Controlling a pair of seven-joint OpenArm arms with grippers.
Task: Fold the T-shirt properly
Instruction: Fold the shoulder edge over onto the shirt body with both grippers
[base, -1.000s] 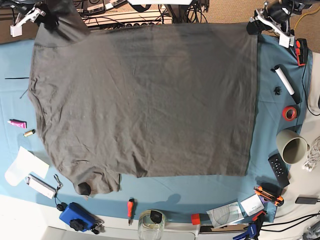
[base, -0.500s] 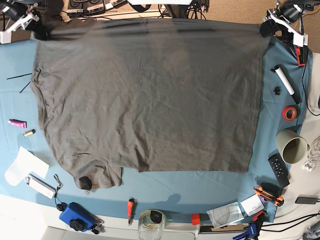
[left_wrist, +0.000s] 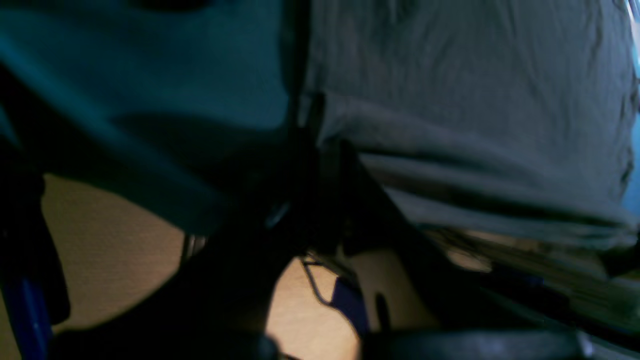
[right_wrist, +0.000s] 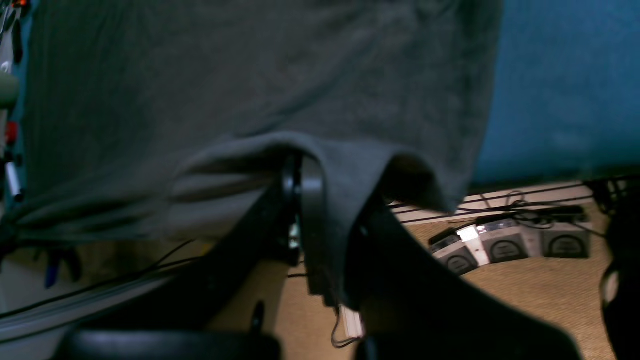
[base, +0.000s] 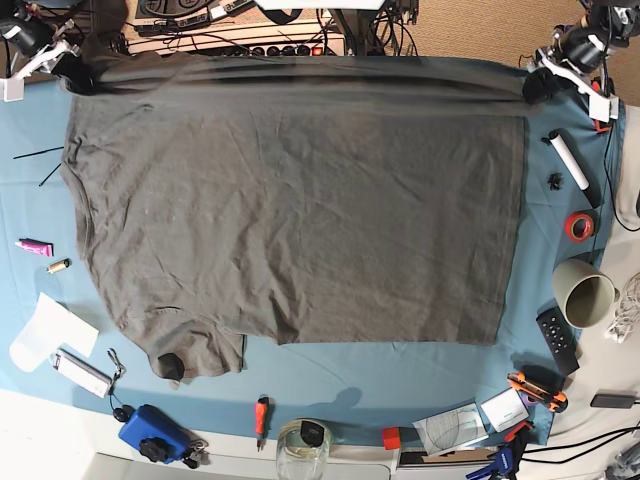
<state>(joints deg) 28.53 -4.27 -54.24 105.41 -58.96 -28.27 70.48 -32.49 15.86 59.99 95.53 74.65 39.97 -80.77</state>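
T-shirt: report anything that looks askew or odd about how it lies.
The T-shirt lies crooked: its far edge is stretched taut between the right gripper and left gripper, while the near sleeve is bunched and folded under.

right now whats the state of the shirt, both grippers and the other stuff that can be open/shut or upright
T-shirt: spread flat on the blue tablecloth, wrinkled, far edge pulled taut between the grippers
left gripper: shut on the T-shirt's far corner
right gripper: shut on the T-shirt's other far corner
grey cup: upright
glass jar: upright, dark thing inside
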